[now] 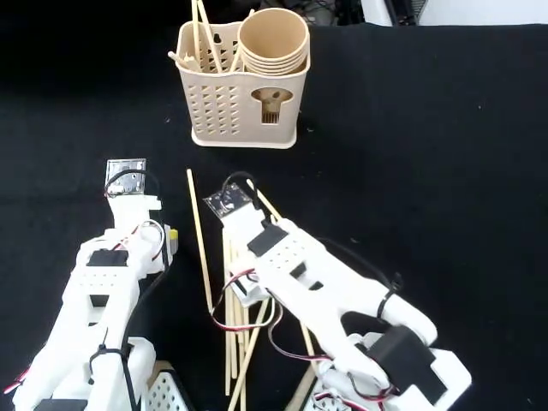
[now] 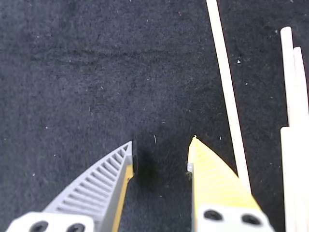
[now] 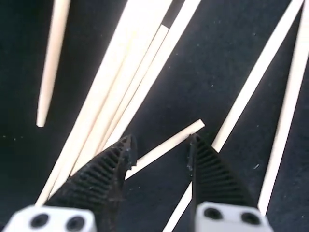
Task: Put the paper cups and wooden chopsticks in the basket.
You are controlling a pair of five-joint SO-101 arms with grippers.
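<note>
Two open empty hands, left hand (image 2: pixel 159 145) over black table (image 2: pixel 96 72), right hand (image 3: pixel 159 145) over thin wooden chopsticks (image 3: pixel 120 87), tan paper cups (image 1: pixel 274 38) in beige plastic basket (image 1: pixel 224 111)

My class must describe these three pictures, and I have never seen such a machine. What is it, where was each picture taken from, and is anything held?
Two small white robot arms stand at a black-clothed table. One picture looks down from above; the others come from a camera on each arm's wrist. A basket holds stacked paper cups and some chopsticks; loose chopsticks lie on the table. The left gripper is open over a bare patch. The right gripper is open around the end of one chopstick. Nothing is held.
</note>
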